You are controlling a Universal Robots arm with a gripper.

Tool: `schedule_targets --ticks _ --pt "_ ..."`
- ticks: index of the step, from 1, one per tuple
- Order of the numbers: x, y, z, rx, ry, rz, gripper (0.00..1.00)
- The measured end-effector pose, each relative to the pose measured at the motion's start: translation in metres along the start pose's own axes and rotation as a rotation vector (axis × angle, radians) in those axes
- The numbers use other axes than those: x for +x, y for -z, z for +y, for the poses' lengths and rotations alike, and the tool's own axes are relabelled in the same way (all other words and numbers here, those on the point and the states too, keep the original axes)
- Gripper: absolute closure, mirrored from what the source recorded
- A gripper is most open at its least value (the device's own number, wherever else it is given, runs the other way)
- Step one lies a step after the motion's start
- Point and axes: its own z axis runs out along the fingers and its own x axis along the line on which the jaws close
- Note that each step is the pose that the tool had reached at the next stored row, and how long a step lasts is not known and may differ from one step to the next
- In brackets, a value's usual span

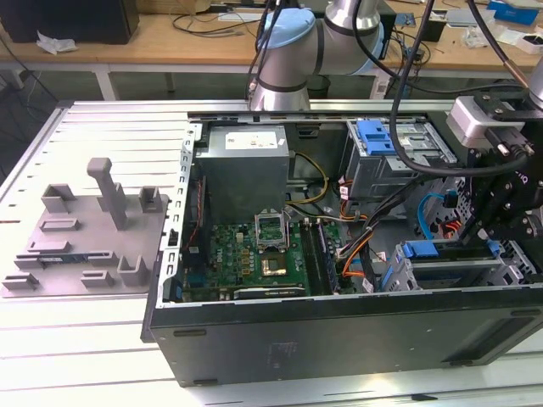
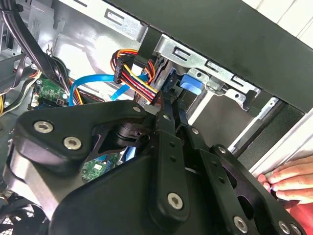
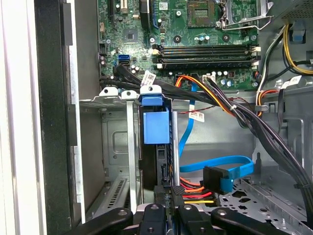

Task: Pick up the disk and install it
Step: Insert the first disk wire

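Slatted grey metal table point(image 1: 102, 127), cluttered wooden workbench point(image 1: 170, 38) behind, dark floor beneath

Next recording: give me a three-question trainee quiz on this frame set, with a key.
1. True or false: the grey fixture plate lies inside the computer case.
2. The gripper is nearest to: A the power supply; B the disk in the drive cage; C the CPU socket.
3. Fill in: in the second wrist view, a person's ____ shows beside the case.
Key: 1 false; 2 B; 3 hand.
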Motion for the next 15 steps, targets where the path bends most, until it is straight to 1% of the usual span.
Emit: schedule_targets --ticks 3,4,9,10,11,15 --pt "0.0 -0.0003 0.0001 -0.0002 0.0 -0.0006 0.82" --pt "0.0 0.0015 0.0 -0.0001 0.0 0.0 0.7" --pt "-0.0002 0.0156 -0.0001 -0.0001 0.0 0.0 0.7" --pt "-0.0004 0.0221 -0.0001 0.0 0.0 -0.0001 0.7" --pt "-0.0006 0.0258 -0.0001 0.0 0.0 0.0004 0.7" --pt "-0.001 0.0359 -0.0002 0.0 0.0 0.0011 0.7"
